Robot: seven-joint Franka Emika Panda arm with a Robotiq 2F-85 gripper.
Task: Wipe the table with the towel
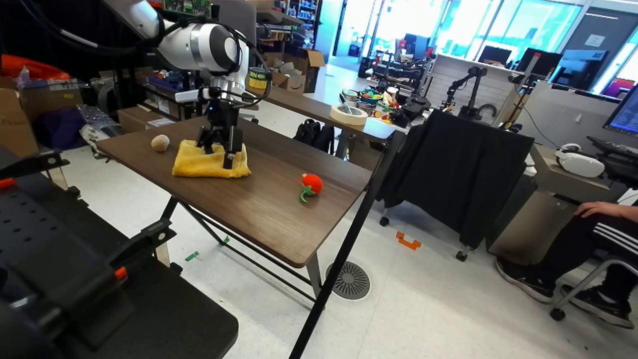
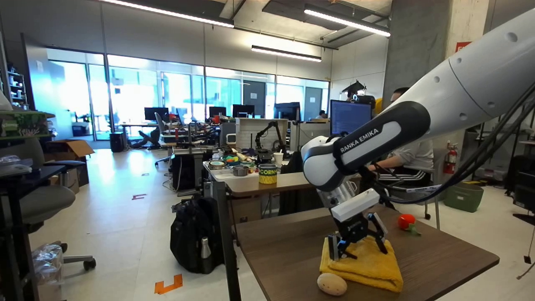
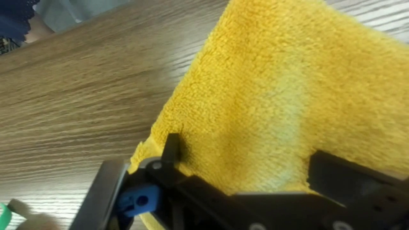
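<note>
Straight beneath the claw [image 2: 359, 255], on the tabletop [image 1: 269, 219], lies the yellow towel [image 2: 370, 265], folded to a rough rectangle; which side is the longer I can't settle. So the move under way, as I judge it, asks for no squeeze, only a sideways sweep with the towel under the open claw. Its fingers [image 3: 332, 175] stand well apart with nothing pinched, cloth lying across the gap. They aren't centred: going by the wrist view, one sits close to an edge of the towel, wood grain showing just past it, while the other is set farther in over the pile. Both tips look to touch the cloth, though how hard they press I can't tell. My guess is that drawing them together would gather a ridge, unless the one near the edge slides off or only the top layer comes up.

The arm [image 2: 372, 136] slants down from above, bends at the wrist and aims the claw downward with a slight lean. A beige ball [image 1: 160, 143] sits just beside the towel; well apart on the opposite side is a red-orange object [image 1: 312, 183]. Much of the wood to be wiped stretches toward that one, so I'd expect strokes to run that way.
</note>
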